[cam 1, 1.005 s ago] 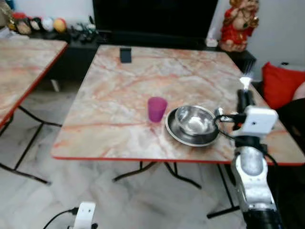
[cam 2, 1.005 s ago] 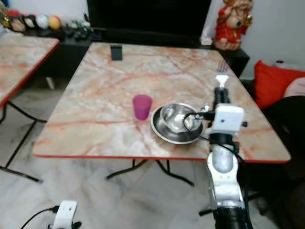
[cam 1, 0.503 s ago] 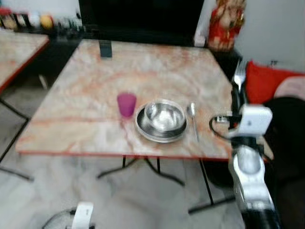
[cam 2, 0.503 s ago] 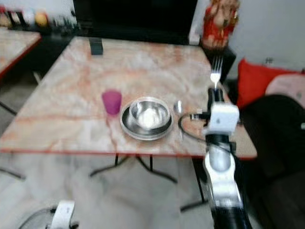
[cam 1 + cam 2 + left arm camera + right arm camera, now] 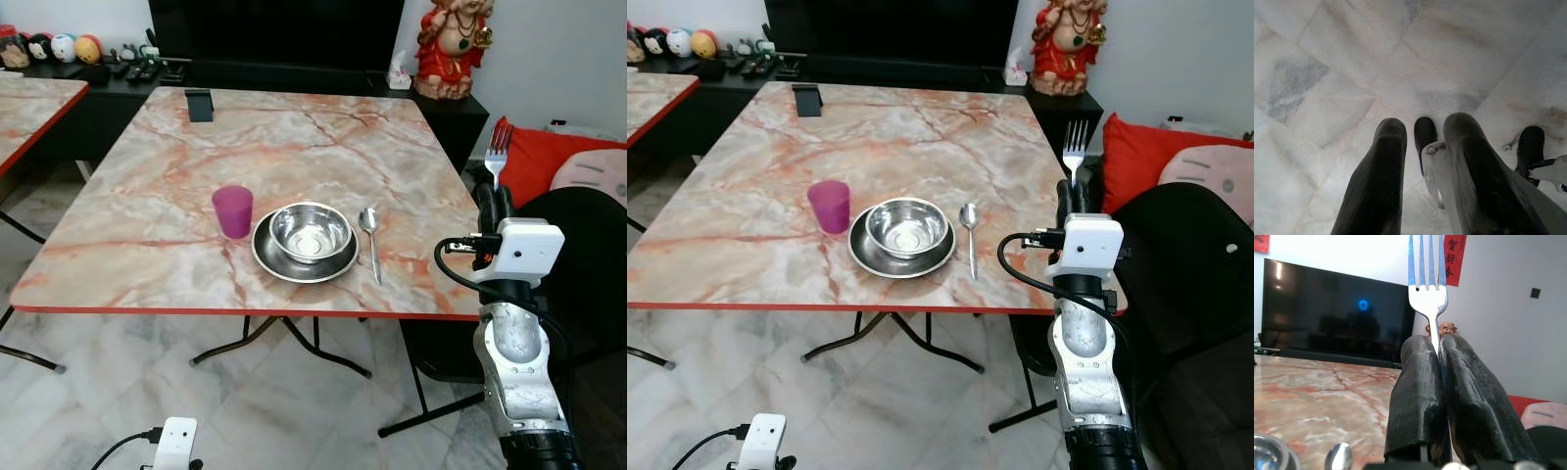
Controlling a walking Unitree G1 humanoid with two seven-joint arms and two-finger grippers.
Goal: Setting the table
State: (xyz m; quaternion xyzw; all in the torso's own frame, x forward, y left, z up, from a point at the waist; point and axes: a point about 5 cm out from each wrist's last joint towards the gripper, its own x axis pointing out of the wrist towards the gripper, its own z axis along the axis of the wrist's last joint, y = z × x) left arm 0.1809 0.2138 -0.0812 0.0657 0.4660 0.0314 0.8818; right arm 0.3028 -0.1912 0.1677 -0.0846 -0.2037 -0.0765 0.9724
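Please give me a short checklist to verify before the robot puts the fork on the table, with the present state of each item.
1. Fork held firmly in right gripper: ok, fingers shut on the handle, tines up.
2. Spoon already laid right of the bowl: ok.
3. Free table surface beside the plate: ok, bare marble right of the spoon.
4. Cup out of the way: ok, left of the plate.
5. Gripper above the table: ok, it is near the right edge.
6. Left gripper idle: ok, hanging over the floor.
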